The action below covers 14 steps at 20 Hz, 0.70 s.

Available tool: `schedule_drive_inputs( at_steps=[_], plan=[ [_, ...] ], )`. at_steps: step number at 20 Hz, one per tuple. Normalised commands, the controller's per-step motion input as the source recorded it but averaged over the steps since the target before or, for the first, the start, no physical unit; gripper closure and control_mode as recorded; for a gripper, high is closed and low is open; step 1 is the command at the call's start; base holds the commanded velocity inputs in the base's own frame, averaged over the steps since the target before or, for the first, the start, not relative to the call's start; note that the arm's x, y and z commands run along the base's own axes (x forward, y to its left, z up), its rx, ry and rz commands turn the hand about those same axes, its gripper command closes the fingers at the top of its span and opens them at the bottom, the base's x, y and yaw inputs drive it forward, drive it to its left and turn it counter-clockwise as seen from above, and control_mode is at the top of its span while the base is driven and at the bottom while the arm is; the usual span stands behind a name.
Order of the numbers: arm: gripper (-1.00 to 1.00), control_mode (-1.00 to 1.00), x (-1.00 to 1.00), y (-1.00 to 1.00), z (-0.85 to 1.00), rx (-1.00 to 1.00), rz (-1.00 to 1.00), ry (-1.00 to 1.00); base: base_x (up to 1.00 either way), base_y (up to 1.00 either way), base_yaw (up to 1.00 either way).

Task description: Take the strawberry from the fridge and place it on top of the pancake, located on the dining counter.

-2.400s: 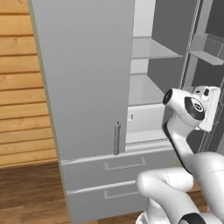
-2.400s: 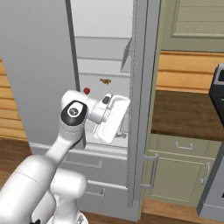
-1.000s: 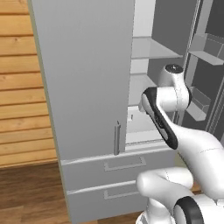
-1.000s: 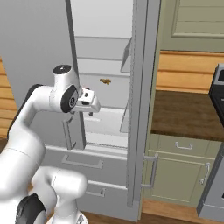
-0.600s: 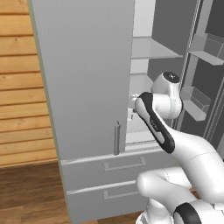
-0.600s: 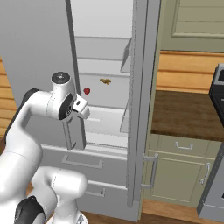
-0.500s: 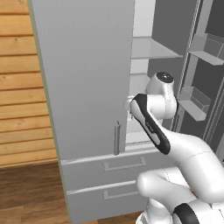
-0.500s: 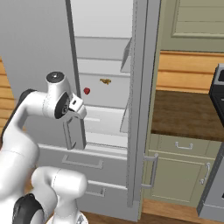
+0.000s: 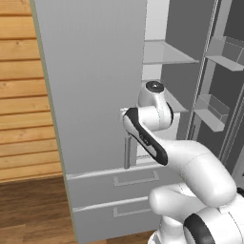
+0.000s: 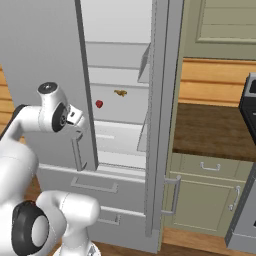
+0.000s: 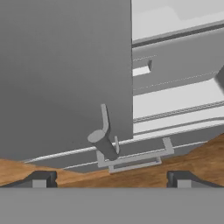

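The fridge (image 9: 95, 81) stands with its right door (image 10: 161, 125) swung open and its left door (image 10: 45, 55) almost closed. On a pale middle shelf inside lies the strawberry (image 10: 99, 104), a tiny red lump. My gripper (image 10: 79, 121) hovers in front of the left door's edge, left of and slightly below the strawberry, just above that door's bar handle (image 10: 77, 150). In the hand view the gripper (image 11: 111, 179) is open and empty, and the handle (image 11: 105, 138) is straight ahead. The pancake and the dining counter are out of view.
A small yellowish-brown scrap (image 10: 120, 92) lies on the same shelf as the strawberry. Two drawers (image 9: 136, 178) sit below the doors. Door bins (image 9: 212, 107) line the open door. A wood-topped counter with green cupboards (image 10: 215, 130) stands to the right, a plank wall (image 9: 24, 95) to the left.
My arm has swung left, from in front of the open fridge compartment over to the left door's edge by its handle. The gripper has stayed open and the strawberry has not moved.
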Motion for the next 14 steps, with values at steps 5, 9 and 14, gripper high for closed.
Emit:
schedule_drive_inputs(
  at_steps=[5,9,14],
  plan=[
    [-1.0,-1.0,0.18,0.26,-0.39,-0.01,0.0,0.0,0.0,0.0,0.0],
    [-1.0,-1.0,0.19,0.19,-0.51,-0.04,0.0,0.0,0.0,0.0,0.0],
    [-1.0,-1.0,0.21,0.04,-0.34,-0.07,0.0,0.0,0.0,0.0,0.0]
  ],
)
